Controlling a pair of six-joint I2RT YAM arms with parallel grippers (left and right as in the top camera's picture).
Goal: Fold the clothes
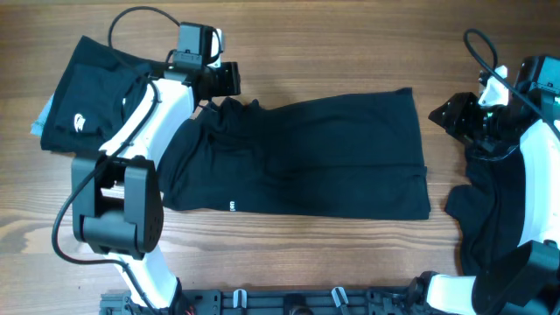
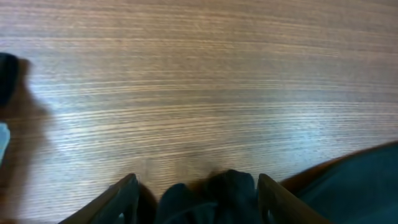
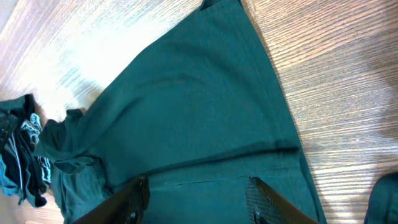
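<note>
The clothes [image 1: 306, 157] are seen as three black garments laid on the wooden table [image 1: 306, 44]. The middle garment [image 1: 332, 149] is spread flat across the centre of the table. A small white label [image 1: 232, 207] is shown near its front edge, and its upper left corner is gathered into a bunch. The left pincer [image 1: 226, 83] is placed at that corner. In the left wrist view its fingers [image 2: 127, 199] are held apart, with the bunched fabric lying between them and a dark gap on one side. A second garment [image 1: 87, 96] is found at the far left of the table, partly covered by the left arm. It is marked with a white logo [image 1: 79, 122], and a pale blue edge [image 1: 37, 122] shows at its left side. A third garment [image 1: 486, 201] is heaped at the right edge of the table, under the right arm. The right pincer [image 1: 446, 114] is held just beside the upper right corner of the middle garment, its jaws apart and nothing between them; in the right wrist view that garment is seen spread below it.
</note>
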